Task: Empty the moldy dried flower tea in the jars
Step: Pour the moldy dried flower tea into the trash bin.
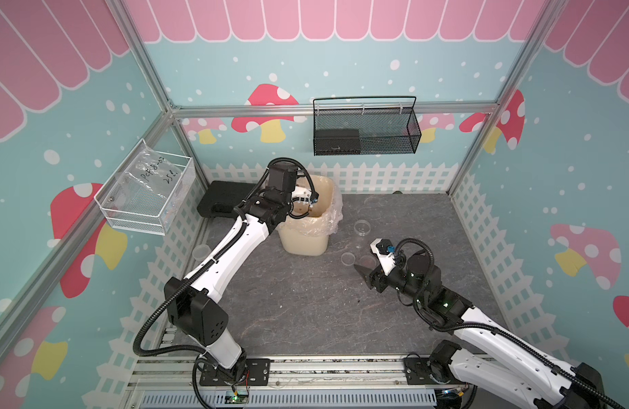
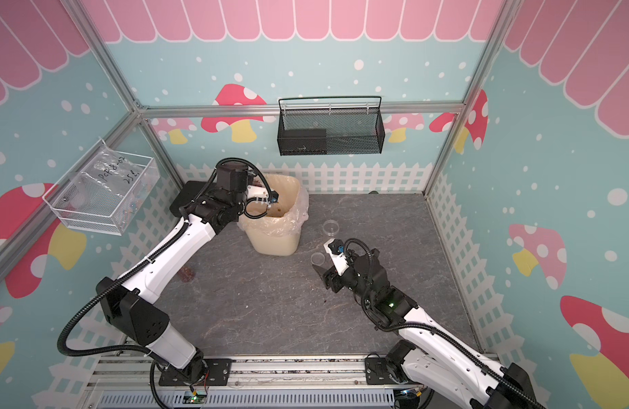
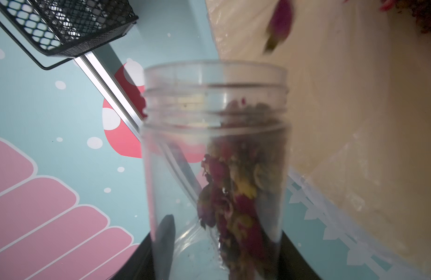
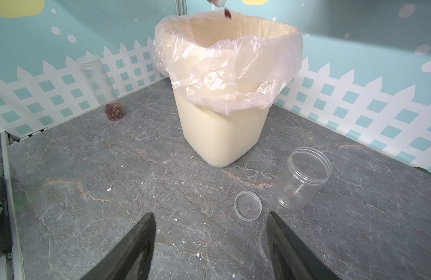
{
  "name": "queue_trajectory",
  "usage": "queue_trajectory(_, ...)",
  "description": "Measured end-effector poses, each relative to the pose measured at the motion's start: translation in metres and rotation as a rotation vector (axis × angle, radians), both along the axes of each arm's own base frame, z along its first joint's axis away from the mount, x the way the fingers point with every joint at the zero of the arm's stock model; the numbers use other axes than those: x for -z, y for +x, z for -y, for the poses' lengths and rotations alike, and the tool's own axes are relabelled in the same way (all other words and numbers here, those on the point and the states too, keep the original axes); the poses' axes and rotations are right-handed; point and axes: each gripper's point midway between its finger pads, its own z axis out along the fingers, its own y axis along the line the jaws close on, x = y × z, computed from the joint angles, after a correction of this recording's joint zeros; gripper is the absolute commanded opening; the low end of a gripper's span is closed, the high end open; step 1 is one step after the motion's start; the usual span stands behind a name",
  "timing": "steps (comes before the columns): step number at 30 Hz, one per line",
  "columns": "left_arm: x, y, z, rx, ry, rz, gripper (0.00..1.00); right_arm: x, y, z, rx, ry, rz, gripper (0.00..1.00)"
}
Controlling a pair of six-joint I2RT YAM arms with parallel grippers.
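Clear plastic jar (image 3: pixel 214 145) sits clamped in my left pincer (image 3: pixel 224 247), tipped mouth-down above the waste bin (image 4: pixel 219 135), its long axis aimed into the liner; moldy dried flower tea (image 3: pixel 233 194) crowds toward the mouth. My right pincer (image 4: pixel 209 214) hangs apart, empty, short of the bin.

ahead of me, the cream waste bin (image 1: pixel 304 242) stands on the grey stone tabletop (image 1: pixel 306 311), clear plastic liner (image 1: pixel 332 212) folded over its rim. a black mesh basket (image 1: pixel 366 131) hangs on the back wall. a white wire basket (image 1: pixel 143 198) on the left wall holds a scribbled plastic bag (image 1: pixel 153 173).
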Motion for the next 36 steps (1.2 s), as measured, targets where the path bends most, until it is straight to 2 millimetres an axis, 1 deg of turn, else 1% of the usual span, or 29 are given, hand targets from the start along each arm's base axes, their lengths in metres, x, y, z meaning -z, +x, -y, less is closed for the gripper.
queue_trajectory(3, 0.001, 0.003, 0.000, 0.027, 0.023, -0.005, 0.00, -0.001, -0.001, -0.001, -0.005, 0.006, -0.001, 0.73)
queue_trajectory(11, 0.017, 0.005, 0.015, 0.144, 0.083, -0.041, 0.00, 0.001, -0.004, -0.001, -0.013, 0.014, -0.012, 0.73)
queue_trajectory(16, 0.017, 0.006, 0.021, 0.188, 0.108, -0.041, 0.00, 0.001, -0.004, -0.001, -0.013, 0.014, -0.015, 0.73)
queue_trajectory(22, 0.017, 0.007, 0.027, 0.230, 0.110, -0.034, 0.00, 0.003, -0.004, -0.002, -0.017, 0.015, -0.024, 0.73)
queue_trajectory(31, 0.030, 0.003, 0.036, 0.300, 0.098, -0.030, 0.00, 0.011, -0.004, -0.007, -0.030, 0.018, -0.058, 0.73)
queue_trajectory(34, 0.032, 0.003, 0.036, 0.313, 0.093, -0.034, 0.00, 0.010, -0.003, -0.007, -0.030, 0.020, -0.057, 0.73)
queue_trajectory(36, 0.031, 0.005, 0.030, 0.305, 0.091, -0.034, 0.00, 0.009, -0.003, -0.007, -0.030, 0.022, -0.055, 0.73)
